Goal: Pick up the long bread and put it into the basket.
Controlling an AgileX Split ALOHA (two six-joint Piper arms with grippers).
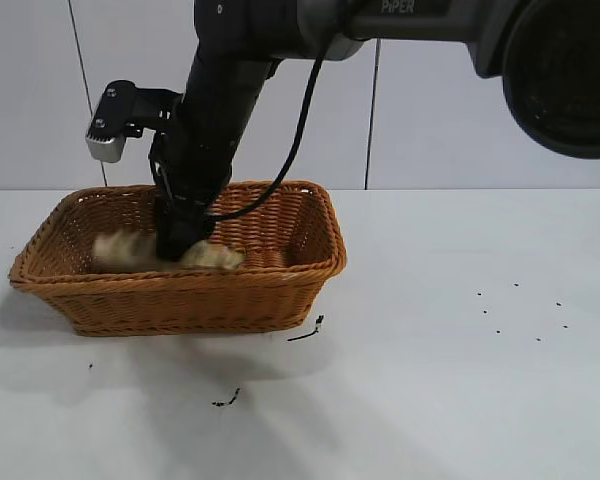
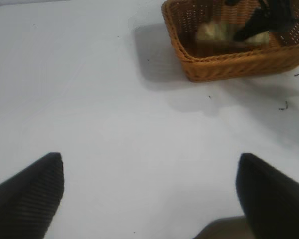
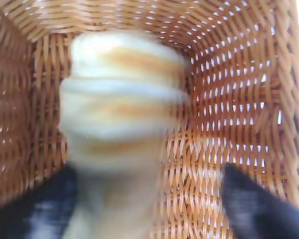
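The long bread (image 1: 130, 250) lies in the wicker basket (image 1: 180, 290), blurred, with tan and orange-brown ridges. My right gripper (image 1: 185, 240) reaches down into the basket over the middle of the bread. In the right wrist view its fingers (image 3: 259, 204) stand apart, and the blurred bread (image 3: 119, 99) lies against one finger with a gap of basket floor (image 3: 229, 99) to the other. My left gripper (image 2: 149, 184) is open and empty over bare table, away from the basket (image 2: 229, 67); the bread (image 2: 214, 32) shows inside.
Dark crumbs lie on the white table in front of the basket (image 1: 305, 330) and nearer the front (image 1: 227, 400). Small specks dot the table at the right (image 1: 520, 305). A panelled wall stands behind.
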